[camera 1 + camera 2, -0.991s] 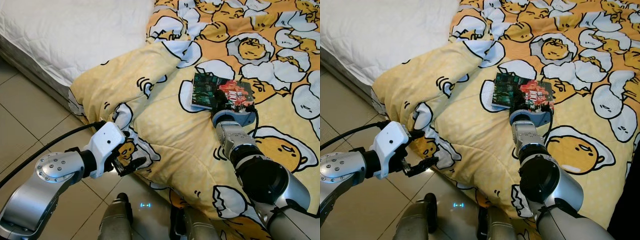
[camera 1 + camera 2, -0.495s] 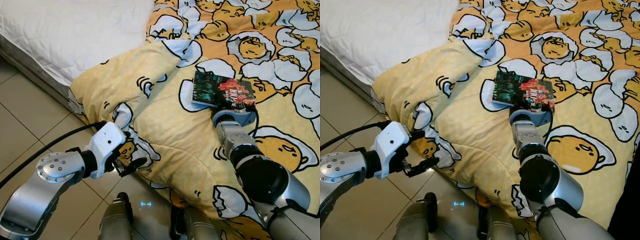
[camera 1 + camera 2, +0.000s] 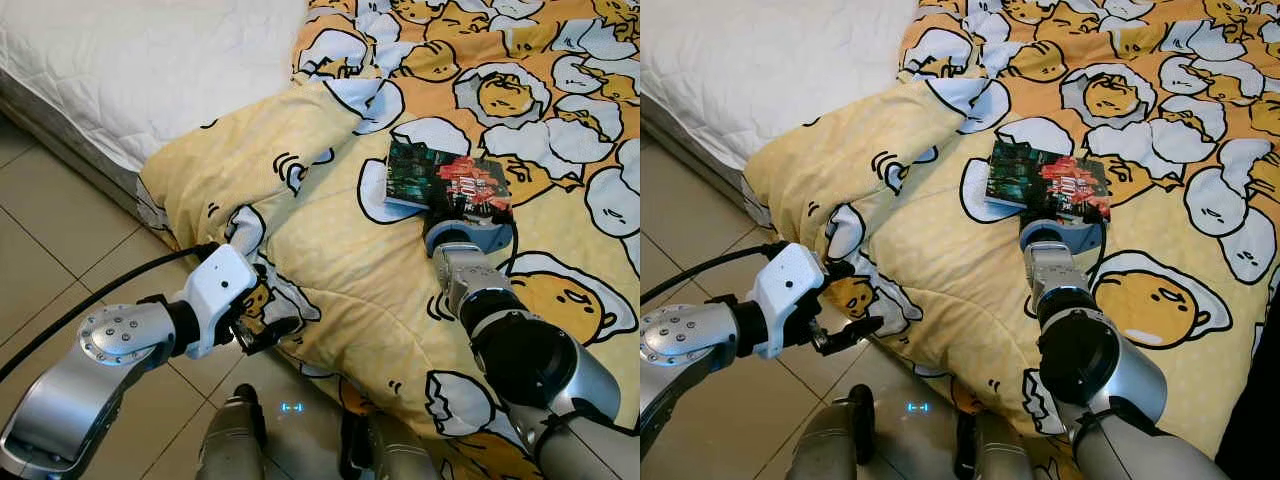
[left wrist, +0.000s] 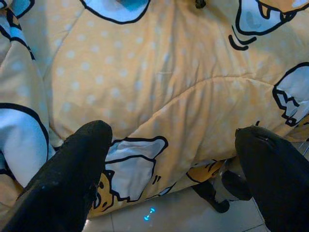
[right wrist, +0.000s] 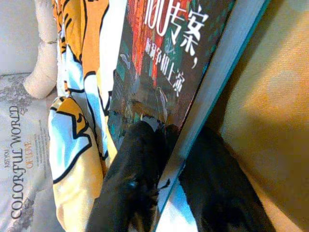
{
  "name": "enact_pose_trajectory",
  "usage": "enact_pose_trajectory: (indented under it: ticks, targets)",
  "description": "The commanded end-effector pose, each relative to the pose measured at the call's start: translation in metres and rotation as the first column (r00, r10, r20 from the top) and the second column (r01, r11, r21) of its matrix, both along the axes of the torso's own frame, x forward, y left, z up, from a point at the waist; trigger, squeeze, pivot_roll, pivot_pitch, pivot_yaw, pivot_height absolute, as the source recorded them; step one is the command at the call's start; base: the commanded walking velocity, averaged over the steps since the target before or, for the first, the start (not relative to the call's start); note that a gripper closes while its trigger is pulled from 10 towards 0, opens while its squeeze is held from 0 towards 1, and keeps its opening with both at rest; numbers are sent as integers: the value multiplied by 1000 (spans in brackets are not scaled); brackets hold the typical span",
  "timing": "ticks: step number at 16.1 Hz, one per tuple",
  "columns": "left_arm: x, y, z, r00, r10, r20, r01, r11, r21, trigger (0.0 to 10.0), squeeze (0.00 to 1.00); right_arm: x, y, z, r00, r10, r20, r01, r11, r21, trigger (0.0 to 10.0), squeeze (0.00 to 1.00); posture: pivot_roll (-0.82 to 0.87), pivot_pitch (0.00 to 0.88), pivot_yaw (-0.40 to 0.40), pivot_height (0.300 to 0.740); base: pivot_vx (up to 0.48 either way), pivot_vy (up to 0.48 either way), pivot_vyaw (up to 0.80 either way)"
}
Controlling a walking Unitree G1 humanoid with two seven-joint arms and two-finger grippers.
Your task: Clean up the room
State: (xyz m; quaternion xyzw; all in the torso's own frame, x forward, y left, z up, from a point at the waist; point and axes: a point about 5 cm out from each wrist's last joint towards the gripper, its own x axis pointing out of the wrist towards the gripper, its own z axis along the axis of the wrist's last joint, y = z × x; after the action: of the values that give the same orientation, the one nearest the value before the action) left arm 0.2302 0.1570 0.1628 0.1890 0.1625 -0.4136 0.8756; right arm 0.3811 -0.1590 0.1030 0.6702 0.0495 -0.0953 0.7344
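A book with a dark green and red cover lies on the yellow egg-print duvet that covers the bed. My right gripper is at the book's near edge and shut on it. In the right wrist view one finger presses on the cover and the other sits under the edge. My left gripper is open, above the duvet's edge at the bedside, well above the floor. In the left wrist view its two fingertips stand wide apart in front of the fabric, holding nothing.
A bare white mattress shows to the left where the duvet is pulled back. Beige floor tiles run along the bedside. A black cable trails from my left arm. My legs are close to the bed.
My left gripper has moved a little to the right, closer to the duvet's hanging edge. The right gripper and the book have hardly moved.
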Motion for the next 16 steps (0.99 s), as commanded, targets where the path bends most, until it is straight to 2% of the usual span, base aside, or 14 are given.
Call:
enact_pose_trajectory:
  ticks: [1,5,9,11,13,14,16]
  targets:
    - [-3,-5,-2,1000,-20,-15,20,1000,-8,10000,698,-2,-7,-4,1000,-15,-20,14,1000,-22,0,0,296,303,-75,740,0,0,0]
    - [-3,-5,-2,1000,-22,-14,22,1000,-6,10000,698,-3,-7,-5,1000,-17,-25,16,1000,-21,0,0,297,291,-73,740,0,0,0]
    - [1,-5,-5,1000,3,14,-3,1000,-25,10000,698,-4,-1,-6,996,85,-14,-86,994,-70,0,0,243,190,-100,740,0,0,0]
    - [2,-1,-9,997,64,44,-62,996,-60,10000,694,-7,-1,-8,972,236,-3,-232,953,-193,0,0,182,105,-105,740,0,0,0]
    - [2,2,-10,993,99,61,-95,993,-70,10000,698,-8,-7,-7,957,288,20,-273,927,-259,0,0,161,64,-97,740,0,0,0]
    - [7,7,-15,978,187,92,-180,980,-82,10000,690,-8,-21,-1,949,311,54,-273,895,-352,0,0,118,4,-77,740,0,0,0]
    - [9,8,-19,967,234,99,-226,970,-88,10000,694,-9,-25,3,944,321,73,-268,880,-393,0,0,98,0,-63,740,0,0,0]
